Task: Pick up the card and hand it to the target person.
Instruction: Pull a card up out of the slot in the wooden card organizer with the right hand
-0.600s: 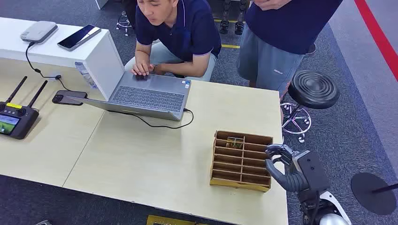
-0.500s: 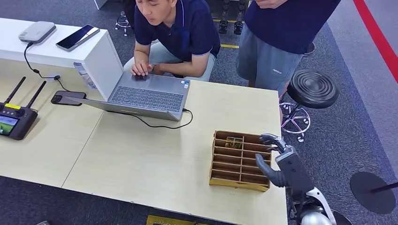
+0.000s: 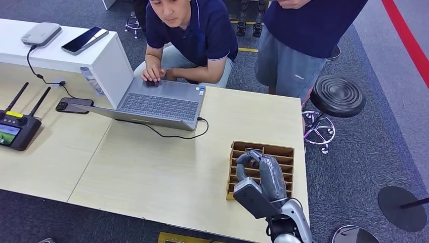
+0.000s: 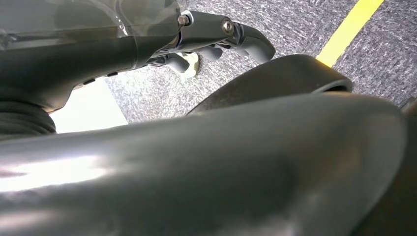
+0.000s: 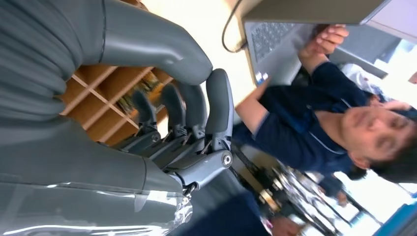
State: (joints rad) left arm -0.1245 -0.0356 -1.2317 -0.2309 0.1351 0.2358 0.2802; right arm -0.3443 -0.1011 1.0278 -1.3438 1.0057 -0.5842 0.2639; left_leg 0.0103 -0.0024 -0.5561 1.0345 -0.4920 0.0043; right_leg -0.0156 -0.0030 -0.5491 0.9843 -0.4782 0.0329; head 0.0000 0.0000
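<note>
Overhead, the empty right hand (image 3: 266, 172), fingers curled, hovers above a wooden organizer (image 3: 287, 150) on the pale table (image 3: 152, 172).

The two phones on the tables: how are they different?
The phone on the white box lies screen up, shiny and uncovered. The phone by the laptop lies back up, its camera showing, partly tucked under the laptop's edge, on the lower wooden table. Both are dark and flat.

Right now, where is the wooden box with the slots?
In the head view, the wooden box sits on the table's near right corner, right of the laptop, with the right hand over it.
</note>
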